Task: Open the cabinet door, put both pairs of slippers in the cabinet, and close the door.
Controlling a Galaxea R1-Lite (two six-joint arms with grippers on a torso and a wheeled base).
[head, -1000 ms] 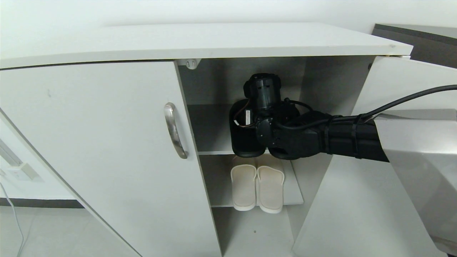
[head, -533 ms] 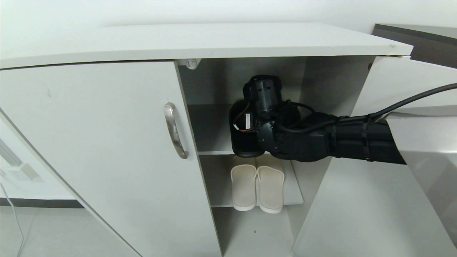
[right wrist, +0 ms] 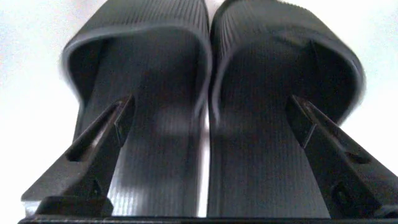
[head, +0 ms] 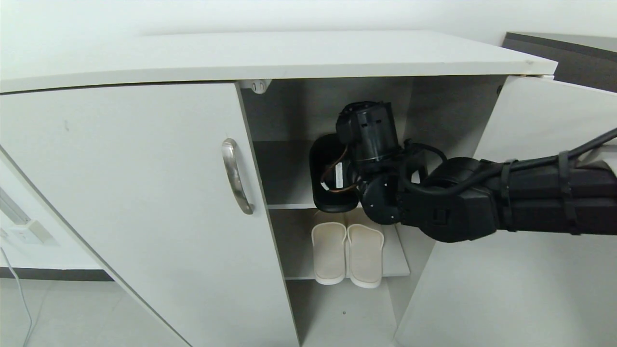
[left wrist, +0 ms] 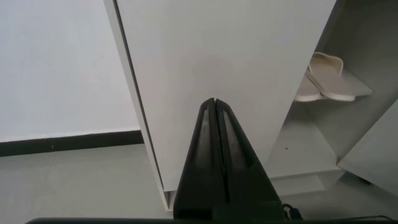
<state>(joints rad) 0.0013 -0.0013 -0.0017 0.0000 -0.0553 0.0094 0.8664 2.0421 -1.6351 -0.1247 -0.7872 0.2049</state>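
Right wrist view shows my right gripper (right wrist: 209, 106) spread wide, flanking the black slippers (right wrist: 155, 143) on the cabinet's upper shelf (head: 284, 190), left gripper (left wrist: 214, 106) pinched closed; the pair looks light, soft and ribbed, so I'd squeeze its outer edges together.

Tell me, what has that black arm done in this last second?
The right gripper has drawn back from the upper shelf, toward the robot's right. The black slippers stayed on that shelf, the white slippers below; the left door and open right door are unchanged.
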